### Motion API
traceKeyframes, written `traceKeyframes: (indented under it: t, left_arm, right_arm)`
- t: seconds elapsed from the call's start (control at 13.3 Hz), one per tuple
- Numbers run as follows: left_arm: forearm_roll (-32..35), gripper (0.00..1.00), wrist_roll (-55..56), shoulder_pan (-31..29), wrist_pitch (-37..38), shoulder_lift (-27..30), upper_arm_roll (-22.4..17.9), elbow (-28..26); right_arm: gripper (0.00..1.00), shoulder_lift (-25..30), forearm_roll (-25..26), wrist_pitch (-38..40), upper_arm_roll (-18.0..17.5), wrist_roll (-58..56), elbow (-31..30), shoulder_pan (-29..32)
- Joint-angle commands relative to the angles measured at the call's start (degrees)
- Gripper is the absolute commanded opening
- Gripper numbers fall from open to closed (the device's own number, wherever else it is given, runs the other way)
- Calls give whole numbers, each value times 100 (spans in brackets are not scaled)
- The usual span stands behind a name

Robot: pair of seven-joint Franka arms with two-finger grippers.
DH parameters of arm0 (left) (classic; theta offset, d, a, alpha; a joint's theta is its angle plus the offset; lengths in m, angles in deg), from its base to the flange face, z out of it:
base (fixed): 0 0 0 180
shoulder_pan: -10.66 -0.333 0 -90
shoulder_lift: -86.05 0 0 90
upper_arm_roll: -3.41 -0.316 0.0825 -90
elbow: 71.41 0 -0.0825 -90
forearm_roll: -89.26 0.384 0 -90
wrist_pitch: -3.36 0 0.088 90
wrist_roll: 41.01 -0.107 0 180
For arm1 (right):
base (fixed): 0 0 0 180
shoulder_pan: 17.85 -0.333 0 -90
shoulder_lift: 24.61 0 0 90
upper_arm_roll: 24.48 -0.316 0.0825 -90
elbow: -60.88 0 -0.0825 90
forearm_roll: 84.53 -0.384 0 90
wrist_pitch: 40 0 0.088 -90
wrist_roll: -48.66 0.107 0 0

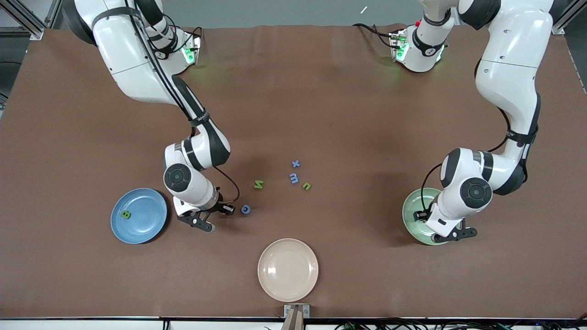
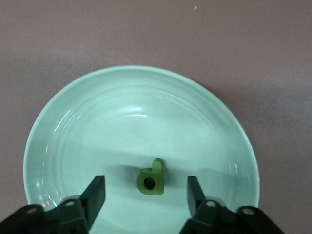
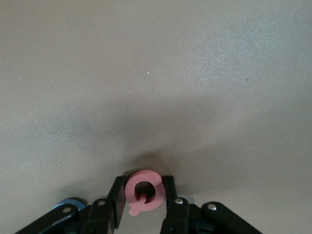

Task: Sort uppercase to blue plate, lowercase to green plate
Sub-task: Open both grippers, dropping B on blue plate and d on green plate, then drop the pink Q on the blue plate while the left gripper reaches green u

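My right gripper [image 3: 144, 187] is shut on the pinkish-red Q [image 3: 132, 187], low over the table between the blue plate [image 1: 139, 215] and the blue C [image 1: 246, 209]. In the front view the Q is hidden under that gripper [image 1: 205, 223]. A green B [image 1: 125, 214] lies on the blue plate. My left gripper [image 2: 145, 181] hangs open over the green plate [image 2: 97, 112], and the green p [image 2: 158, 173] lies flat on the plate between its fingers, touching neither. On the bare table lie the green N [image 1: 258, 184], blue x [image 1: 296, 163], blue m [image 1: 294, 178] and green n [image 1: 307, 185].
A beige plate [image 1: 288, 269] sits near the table's front edge, nearer the camera than the loose letters. The green plate [image 1: 412, 215] is at the left arm's end, the blue plate at the right arm's end.
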Motion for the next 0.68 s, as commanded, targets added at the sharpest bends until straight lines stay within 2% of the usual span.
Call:
traceKeyframes:
  t: [0.0,0.23,0.38,0.6]
  left_arm:
    - [-14,100,214,141,243,269,207,-34]
    - [-6,100,1520,194,315,287,777,36]
    - [12,99,2286,352,315,278,964,71]
    - [3,94,3454,992,315,191,964,203]
  right_arm:
    - [5,109,-29,177,70,-78,-70,48]
    - [4,364,-11,1538,79,-910,343,556]
    - [4,514,67,1716,88,-1648,344,960]
    - [7,558,559,1814,123,-2371,291,1471]
